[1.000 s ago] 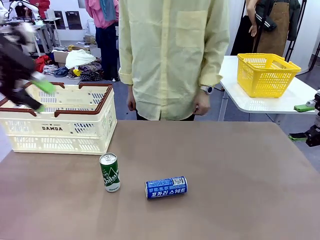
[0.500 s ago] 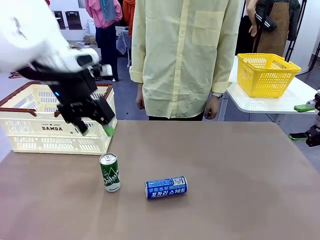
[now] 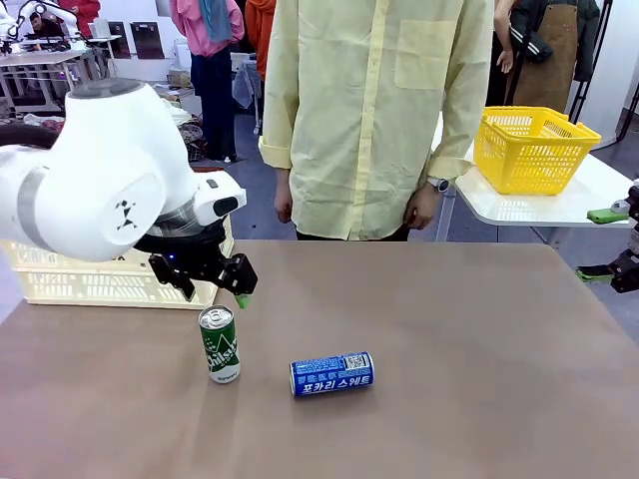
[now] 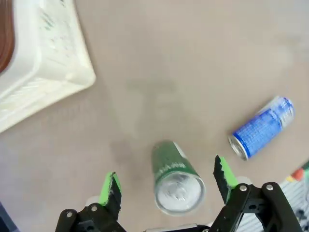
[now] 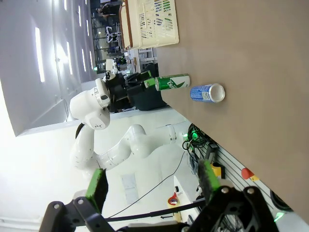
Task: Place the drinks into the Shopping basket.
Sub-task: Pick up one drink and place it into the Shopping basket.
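Matte brown-grey surface [image 3: 449, 349] carries a slim green metal can [image 3: 219, 344] standing upright, a slim blue metal can [image 3: 331, 374] lying on its side near it, and a cream-white slotted plastic basket [image 3: 80, 284] at the far left corner

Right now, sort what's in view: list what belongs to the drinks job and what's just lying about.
Job:
green can, upright
blue can, on its side
Shopping basket
left gripper, open above the green can

Lying about:
yellow mesh basket on the white side table

L arm [image 3: 110, 190] low, L fingers [image 4: 110, 191] apart, R fingers [image 5: 207, 180] apart
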